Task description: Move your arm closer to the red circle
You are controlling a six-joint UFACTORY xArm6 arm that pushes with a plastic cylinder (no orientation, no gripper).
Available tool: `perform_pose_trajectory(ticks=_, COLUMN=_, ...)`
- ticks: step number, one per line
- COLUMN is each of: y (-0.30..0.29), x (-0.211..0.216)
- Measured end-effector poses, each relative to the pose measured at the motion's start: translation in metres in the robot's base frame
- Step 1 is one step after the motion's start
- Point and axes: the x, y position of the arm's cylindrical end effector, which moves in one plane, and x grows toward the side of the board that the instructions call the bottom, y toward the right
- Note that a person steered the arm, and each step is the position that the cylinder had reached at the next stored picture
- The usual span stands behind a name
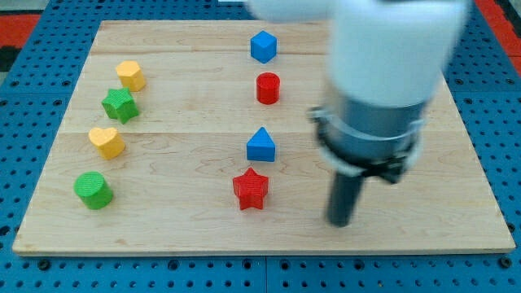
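Observation:
The red circle (268, 88) stands on the wooden board (187, 220) near the view's top centre, just below the blue cube (263, 46). My tip (340, 222) moves over the board at the lower right, well below and to the right of the red circle. The red star (251, 189) lies to the tip's left, and the blue triangle (261, 146) sits above that star. The arm's blurred body covers the board's upper right.
At the view's left stand a yellow hexagon (130, 75), a green star (120, 105), a yellow heart (107, 142) and a green circle (94, 190). A blue pegboard surface (24, 122) surrounds the board.

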Motion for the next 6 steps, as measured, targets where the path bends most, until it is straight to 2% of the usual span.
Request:
perform_pose_trajectory(ticks=2, y=0.096, x=-0.124)
perform_pose_trajectory(ticks=3, y=0.104, x=-0.192)
perform_pose_trajectory(ticks=4, y=0.084, x=-0.242)
perform_pose_trajectory(ticks=5, y=0.025, x=-0.271)
perform_pose_trajectory(ticks=6, y=-0.055, x=-0.275)
